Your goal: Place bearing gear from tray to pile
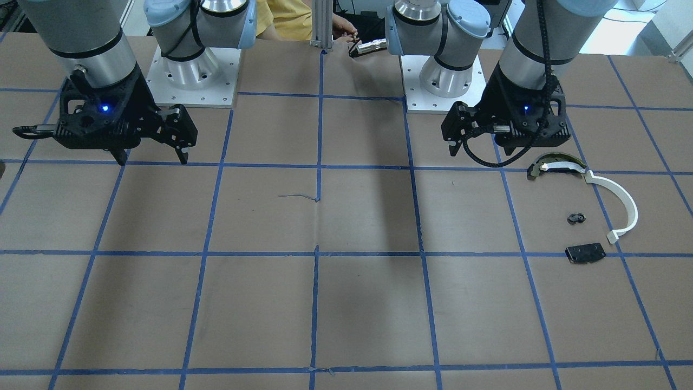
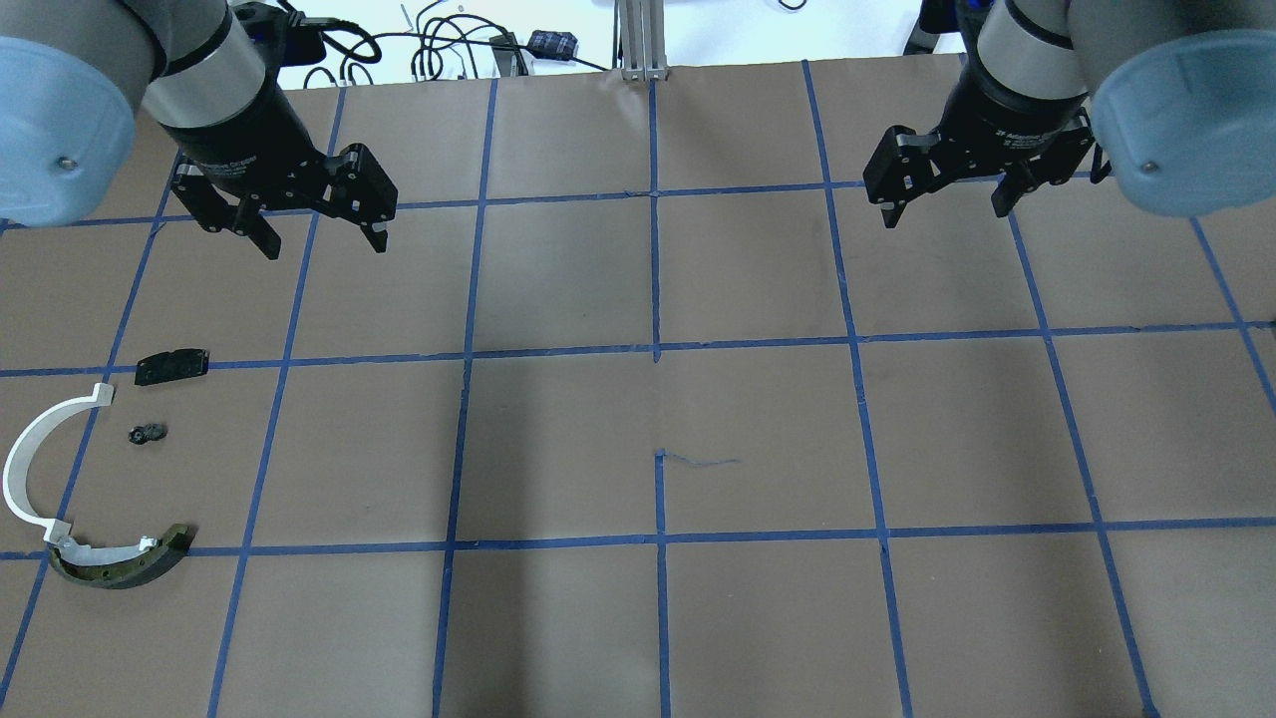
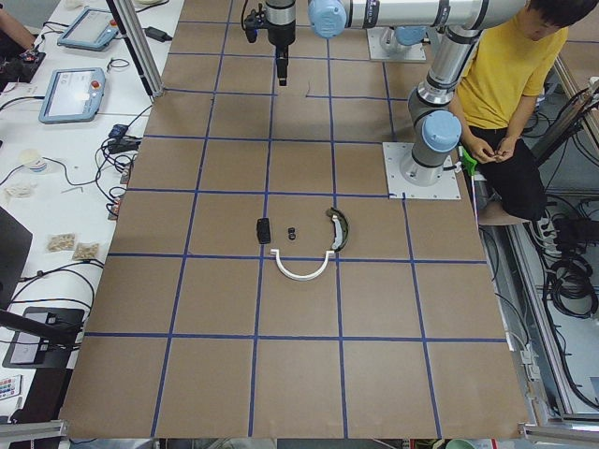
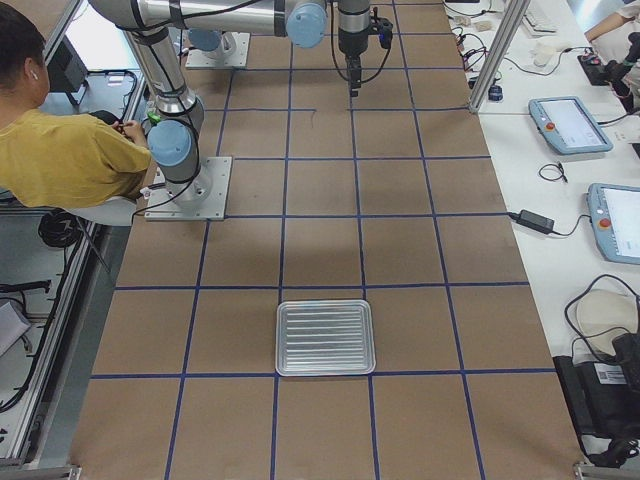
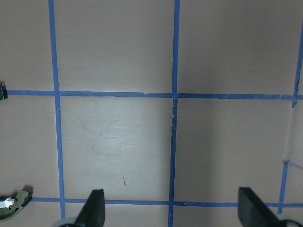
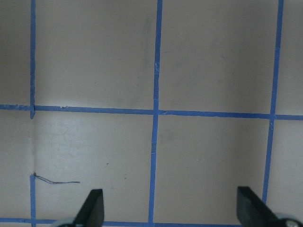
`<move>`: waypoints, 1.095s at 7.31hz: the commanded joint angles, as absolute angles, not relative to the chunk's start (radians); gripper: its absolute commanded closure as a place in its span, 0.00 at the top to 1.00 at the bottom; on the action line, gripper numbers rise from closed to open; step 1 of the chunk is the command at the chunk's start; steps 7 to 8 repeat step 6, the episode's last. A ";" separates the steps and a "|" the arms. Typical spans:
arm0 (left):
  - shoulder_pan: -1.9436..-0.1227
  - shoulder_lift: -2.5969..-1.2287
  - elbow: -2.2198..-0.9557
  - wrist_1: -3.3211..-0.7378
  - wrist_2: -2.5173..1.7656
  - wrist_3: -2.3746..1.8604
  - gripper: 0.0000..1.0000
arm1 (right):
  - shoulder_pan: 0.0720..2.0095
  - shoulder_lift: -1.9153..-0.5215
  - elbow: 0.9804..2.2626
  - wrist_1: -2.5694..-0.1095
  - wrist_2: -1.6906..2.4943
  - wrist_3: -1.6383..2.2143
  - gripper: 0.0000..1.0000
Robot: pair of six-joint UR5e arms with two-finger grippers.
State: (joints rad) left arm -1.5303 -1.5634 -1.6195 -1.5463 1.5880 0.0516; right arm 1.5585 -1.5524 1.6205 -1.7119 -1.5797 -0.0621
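The pile lies at the table's left end: a white arc strip (image 2: 30,469), a dark olive curved piece (image 2: 120,568), a flat black plate (image 2: 171,366) and a small black bearing gear (image 2: 148,434) between them. They also show in the front view: arc (image 1: 622,200), olive piece (image 1: 557,164), plate (image 1: 584,253), gear (image 1: 576,218). The ribbed metal tray (image 4: 325,337) at the right end looks empty. My left gripper (image 2: 319,239) is open and empty, above the table beyond the pile. My right gripper (image 2: 944,214) is open and empty over the far right part.
The table is brown paper with a blue tape grid. A person in a yellow shirt (image 3: 510,65) sits behind the robot bases. Tablets and cables lie on side benches (image 4: 570,125). The olive piece's tip shows at the left wrist view's lower left corner (image 5: 12,205).
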 commanded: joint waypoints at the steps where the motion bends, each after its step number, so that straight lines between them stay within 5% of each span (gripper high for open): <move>1: -1.493 -1.543 -1.647 -1.537 1.580 0.104 1.00 | 1.559 -1.552 1.618 -1.715 -1.580 -0.052 1.00; 8: -1.480 -1.528 -1.672 -1.539 1.574 0.063 1.00 | 1.562 -1.555 1.614 -1.718 -1.577 -0.051 1.00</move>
